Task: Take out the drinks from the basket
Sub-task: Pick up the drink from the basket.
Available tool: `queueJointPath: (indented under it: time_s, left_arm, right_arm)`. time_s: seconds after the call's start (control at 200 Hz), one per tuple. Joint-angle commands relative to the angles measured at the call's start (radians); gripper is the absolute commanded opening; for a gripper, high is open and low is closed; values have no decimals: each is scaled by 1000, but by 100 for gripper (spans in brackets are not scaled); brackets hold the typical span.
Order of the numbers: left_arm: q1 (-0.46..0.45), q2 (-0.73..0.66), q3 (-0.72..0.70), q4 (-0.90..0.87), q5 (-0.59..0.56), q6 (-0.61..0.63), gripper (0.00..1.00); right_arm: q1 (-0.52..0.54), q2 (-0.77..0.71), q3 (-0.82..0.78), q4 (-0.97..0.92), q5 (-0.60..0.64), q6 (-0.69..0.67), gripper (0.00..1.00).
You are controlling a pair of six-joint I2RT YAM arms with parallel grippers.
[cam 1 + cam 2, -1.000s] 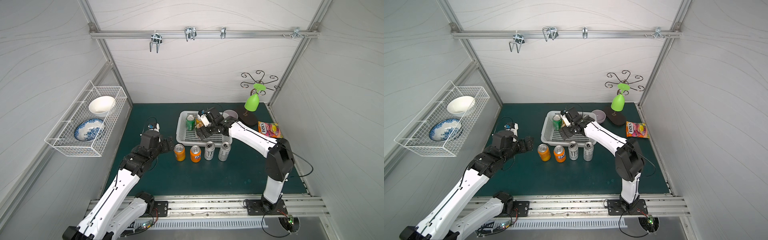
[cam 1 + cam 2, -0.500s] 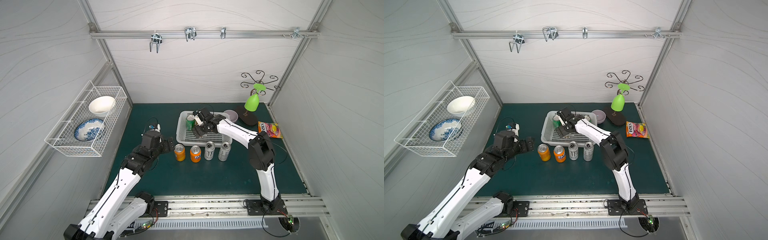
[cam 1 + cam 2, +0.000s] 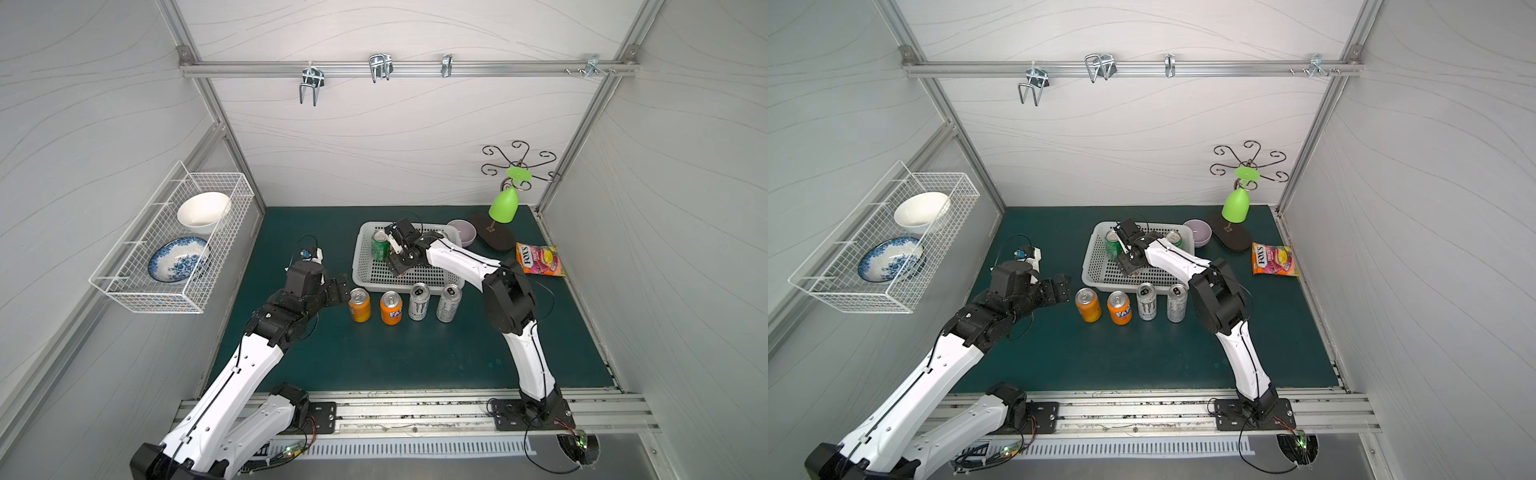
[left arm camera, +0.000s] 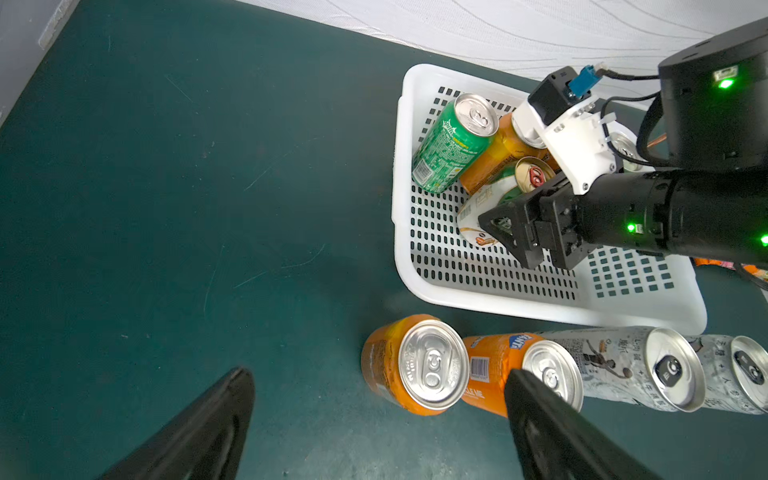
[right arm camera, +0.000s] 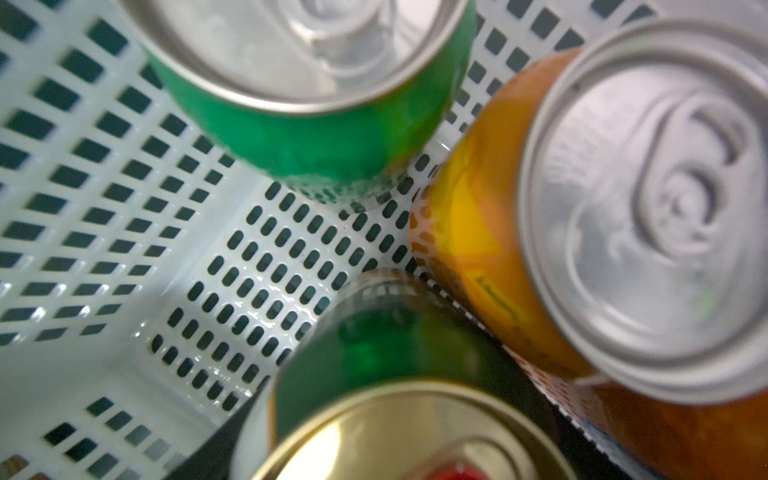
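The white basket (image 3: 356, 259) (image 3: 1090, 259) (image 4: 399, 166) holds a bright green can (image 3: 379, 246) (image 3: 1113, 246) (image 4: 451, 145) (image 5: 316, 137), an orange can (image 4: 494, 158) (image 5: 478, 232) and a dark green gold-topped can (image 4: 534, 174) (image 5: 374, 436). My right gripper (image 3: 397, 266) (image 3: 1128, 266) (image 4: 511, 208) (image 5: 386, 457) reaches into the basket, its fingers against both sides of the gold-topped can. In front of the basket stand two orange cans (image 3: 359, 305) (image 3: 390, 308) and two Monster cans (image 3: 419, 301) (image 3: 449, 303). My left gripper (image 3: 343, 286) (image 3: 1061, 286) (image 4: 378, 371) hovers open, just left of the leftmost orange can (image 4: 415, 370).
Another silver can top (image 3: 1173, 237) shows at the basket's far right end. A purple bowl (image 3: 465, 230), a green goblet upside down on a rack with a dark oval base (image 3: 503, 205) and a Fox's candy bag (image 3: 540, 259) lie right of the basket. A wire rack (image 3: 174, 249) with two bowls hangs on the left wall.
My right gripper has shifted left inside the basket towards the bright green can, and its jaws have narrowed round the gold-topped can. The left arm has barely moved.
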State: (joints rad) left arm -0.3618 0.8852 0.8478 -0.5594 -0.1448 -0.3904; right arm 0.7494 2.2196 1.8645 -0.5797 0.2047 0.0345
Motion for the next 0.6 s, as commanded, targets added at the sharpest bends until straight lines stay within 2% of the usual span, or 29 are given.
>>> queueJointPath:
  time_s: [0.0,0.215,0.595]
  left_arm:
    - [4,4,4,47,10,-1,98]
    - [4,11,5,49,15,-1,98]
    - [4,31,7,53,25,2,98]
  right_arm:
    - [-7,2,3,20,25,-6,74]
    - [-7,-51,-24,27,30,-21,65]
    - [7,-250,-123,14,7,-51,63]
